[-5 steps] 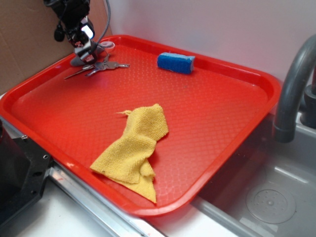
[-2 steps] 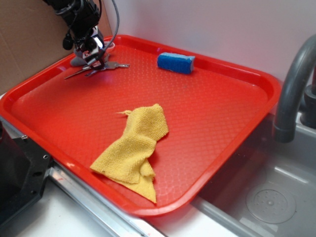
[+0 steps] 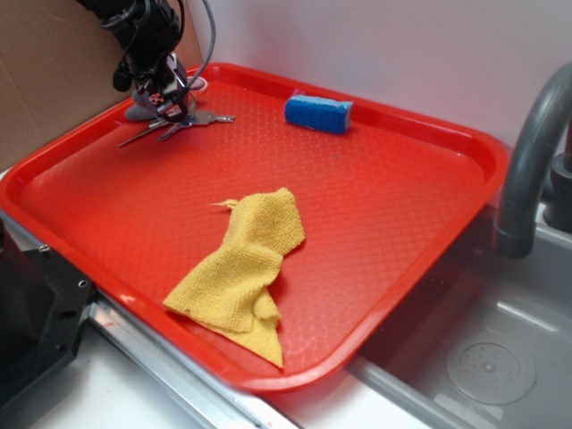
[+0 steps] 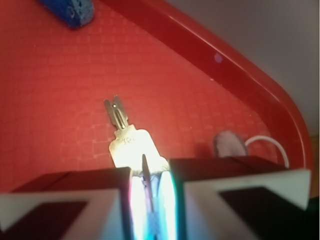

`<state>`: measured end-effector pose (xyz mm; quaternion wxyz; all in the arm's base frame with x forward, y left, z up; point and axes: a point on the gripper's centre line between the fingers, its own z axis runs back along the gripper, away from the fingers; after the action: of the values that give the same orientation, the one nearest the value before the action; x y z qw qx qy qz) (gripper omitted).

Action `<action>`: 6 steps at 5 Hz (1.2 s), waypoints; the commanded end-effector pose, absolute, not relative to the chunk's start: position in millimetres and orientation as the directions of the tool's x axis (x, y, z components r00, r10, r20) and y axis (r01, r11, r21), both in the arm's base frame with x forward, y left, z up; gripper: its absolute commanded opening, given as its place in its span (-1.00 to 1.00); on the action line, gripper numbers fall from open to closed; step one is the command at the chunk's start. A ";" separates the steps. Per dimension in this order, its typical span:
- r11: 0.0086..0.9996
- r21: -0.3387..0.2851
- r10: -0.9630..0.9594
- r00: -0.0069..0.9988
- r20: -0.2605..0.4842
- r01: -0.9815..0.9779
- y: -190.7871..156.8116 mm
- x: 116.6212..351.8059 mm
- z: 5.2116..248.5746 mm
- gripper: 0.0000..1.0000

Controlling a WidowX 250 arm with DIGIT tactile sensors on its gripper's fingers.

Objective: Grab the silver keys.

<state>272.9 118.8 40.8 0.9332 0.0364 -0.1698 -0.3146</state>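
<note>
The silver keys (image 3: 195, 119) lie in the far left corner of the red tray (image 3: 483, 154). My gripper (image 3: 170, 105) is down on them, its fingers closed to a narrow gap over the ring end. In the wrist view one key (image 4: 129, 144) sticks out ahead of the gripper (image 4: 150, 200), and a thin metal piece stands pinched between the pads. The keys rest on the tray floor.
A grey plush mouse (image 3: 138, 110) with a white loop (image 4: 267, 145) lies just behind the gripper by the tray rim. A blue sponge (image 3: 318, 113) sits at the back. A yellow cloth (image 3: 246, 268) lies near the front. A sink faucet (image 3: 527, 170) stands at the right, and a cardboard wall (image 3: 45, 80) at the left.
My gripper has dropped from above the mouse down onto the keys and shifted slightly right; over the last half second it barely moved. The keys stay in place.
</note>
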 end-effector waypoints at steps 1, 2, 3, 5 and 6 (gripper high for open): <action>0.894 0.130 -0.447 0.824 0.348 0.429 89.6 261.5 102.1 -1.00; 0.958 0.187 -0.258 0.942 0.217 0.219 35.0 252.8 148.9 -1.00; 1.000 -0.010 0.030 0.988 0.153 -0.029 2.3 245.7 208.9 -1.00; 0.986 -0.075 0.159 0.977 0.141 -0.149 -6.6 232.8 268.4 -1.00; 0.989 -0.077 0.139 0.978 0.153 -0.128 -7.8 223.1 269.8 -1.00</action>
<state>198.8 -5.8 250.7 0.9948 -0.0334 -0.0641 0.0715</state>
